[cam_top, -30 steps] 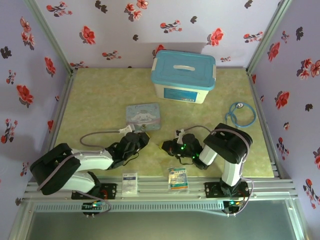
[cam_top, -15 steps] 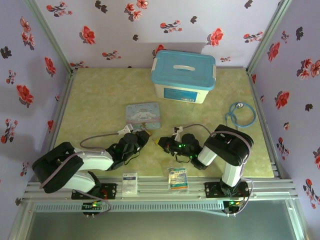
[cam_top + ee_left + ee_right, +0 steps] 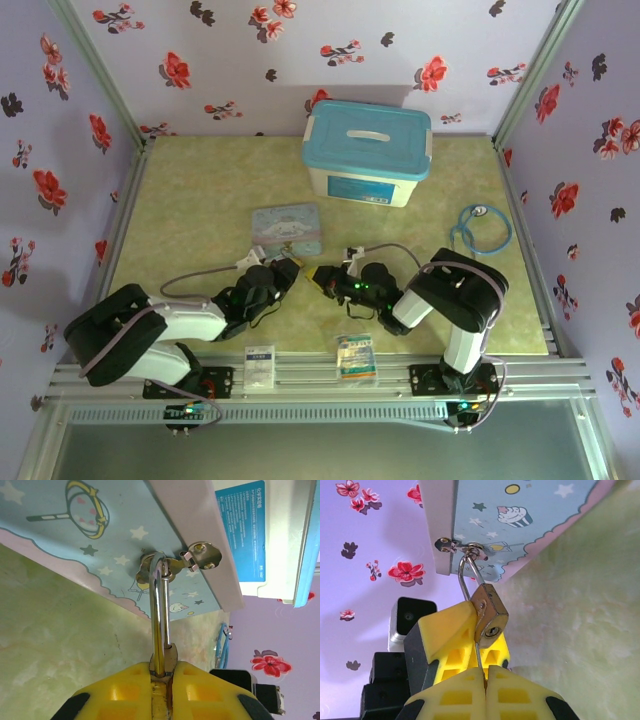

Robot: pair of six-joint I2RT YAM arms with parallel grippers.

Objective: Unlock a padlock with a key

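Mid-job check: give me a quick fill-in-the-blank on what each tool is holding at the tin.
1. The padlock hangs by its shackle from the clasp of the cartoon-printed ___.
2. The left tool is shut on the padlock's brass ___.
3. The right tool pinches the thin ___ just below the padlock.
4. Both tools' fingers are coloured ___.
Missing words: tin; body; key; yellow.
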